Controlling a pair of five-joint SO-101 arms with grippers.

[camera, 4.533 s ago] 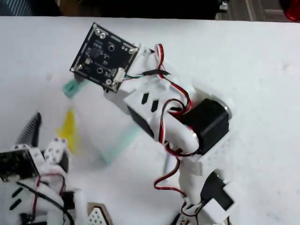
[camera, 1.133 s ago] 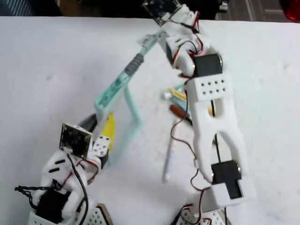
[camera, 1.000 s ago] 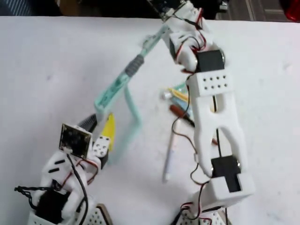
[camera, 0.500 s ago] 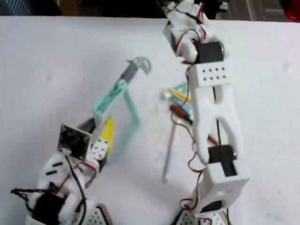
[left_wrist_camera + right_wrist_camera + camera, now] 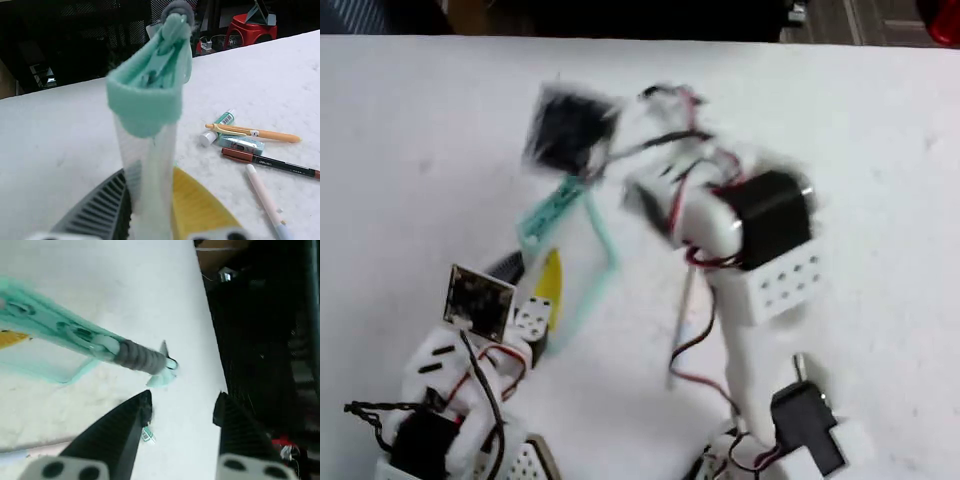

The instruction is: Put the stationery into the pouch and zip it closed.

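The pouch (image 5: 147,105), clear with mint-green edging, stands up between the grey and yellow fingers of my left gripper (image 5: 150,200), which is shut on its lower end. From above, the pouch (image 5: 582,235) lies ahead of the left gripper (image 5: 528,270). Its grey zip pull (image 5: 140,359) hangs free just beyond my right gripper (image 5: 182,400), which is open and holds nothing. The right arm (image 5: 740,215) is blurred above the pouch's far end. Loose stationery lies beside the pouch: an orange pen (image 5: 260,133), a dark red pen (image 5: 272,162) and a white pen (image 5: 265,200).
A small white-and-green tube (image 5: 217,127) and a blue eraser (image 5: 241,144) lie among the pens. Part of the white pen (image 5: 678,335) shows under the right arm. The table's far edge (image 5: 440,37) borders a dark room with a red object (image 5: 247,27).
The right gripper had pulled the zip pull out toward the table's far edge, then let it go. The right arm has swung back over the pouch. The left gripper keeps its hold.
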